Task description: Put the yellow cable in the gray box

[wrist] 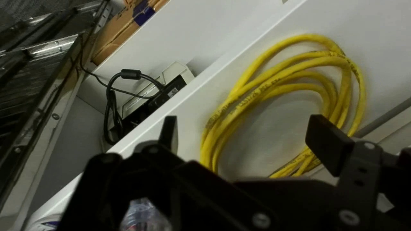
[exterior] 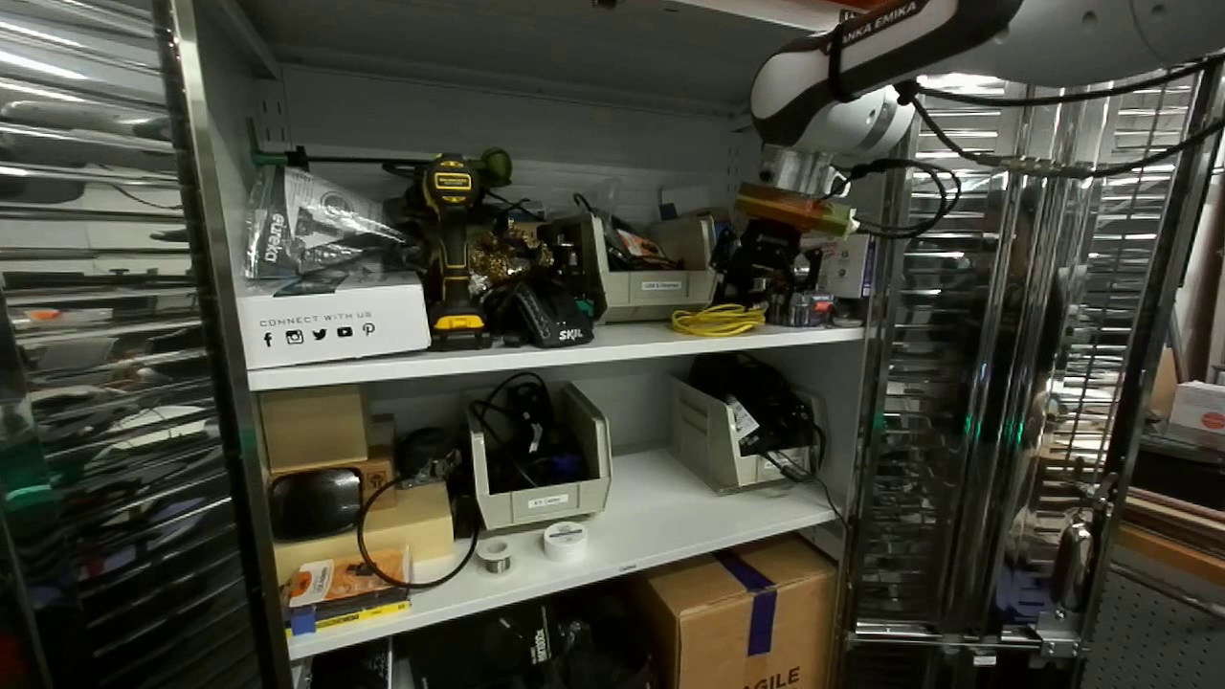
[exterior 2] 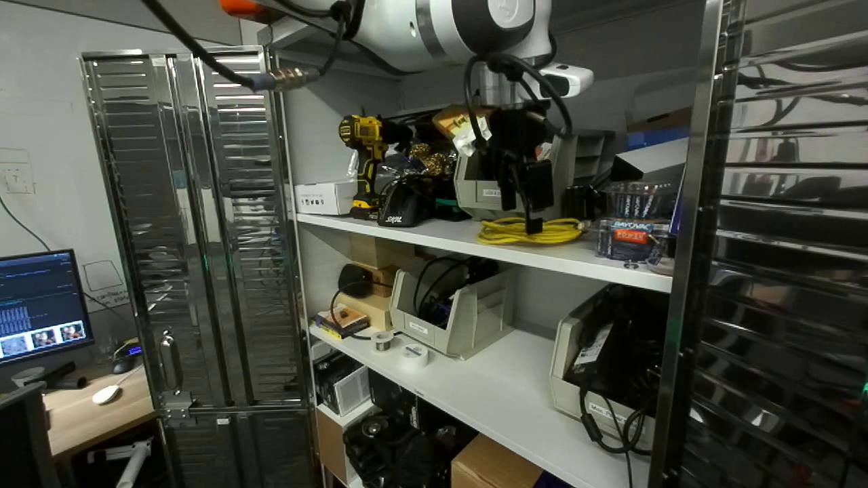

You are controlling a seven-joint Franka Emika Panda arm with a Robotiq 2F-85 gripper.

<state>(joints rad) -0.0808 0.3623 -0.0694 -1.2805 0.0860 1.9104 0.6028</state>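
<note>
- Yellow cable (exterior: 716, 322): coiled on the upper worktop (exterior: 632, 346), right, near edge.
- Handling: presumably light, flexible; clamp several strands together.
- Gripper (wrist: 243, 125): fingers wide apart, nothing held.
- Gray box (exterior: 658, 292): just beyond cable, slightly left.

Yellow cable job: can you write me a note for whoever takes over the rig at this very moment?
Gripper: open, holding nothing, pointing down at the yellow cable; whether it touches the coil can't be told.
Yellow cable: loosely coiled on the upper shelf, outside the gray box.
Gray box: the open-top bin with a white label on that same shelf, just behind the cable.
Done: gripper is at the coil; nothing grasped yet.
Left: close on the coil, lift it, and release it in the gray box.
</note>
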